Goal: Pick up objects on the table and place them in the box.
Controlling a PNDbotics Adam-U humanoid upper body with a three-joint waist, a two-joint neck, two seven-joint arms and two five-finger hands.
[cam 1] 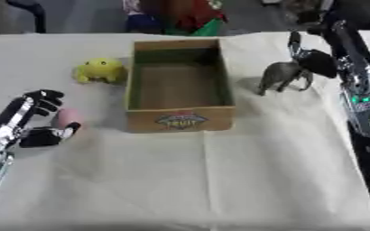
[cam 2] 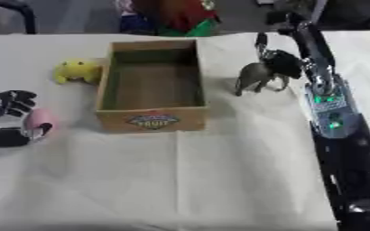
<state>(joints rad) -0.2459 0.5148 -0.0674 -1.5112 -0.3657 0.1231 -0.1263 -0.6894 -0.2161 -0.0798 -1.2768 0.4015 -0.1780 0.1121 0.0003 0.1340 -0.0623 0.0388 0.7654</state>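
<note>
An open cardboard box (cam 1: 179, 118) stands mid-table with nothing visible inside. A yellow plush toy (cam 1: 99, 70) lies just left of the box. A small pink object (cam 1: 67, 117) sits at the left, and my left hand (cam 1: 32, 122) curls around it, fingers above and thumb below. A grey toy elephant (cam 1: 283, 76) stands to the right of the box. My right hand (cam 1: 316, 61) hovers above the elephant, clear of its back; its fingers are blurred.
A white cloth (cam 1: 204, 180) covers the table, with wide bare room in front of the box. Red, green and blue items (cam 1: 180, 18) lie beyond the far edge. My right forearm (cam 2: 330, 113) stretches along the right side.
</note>
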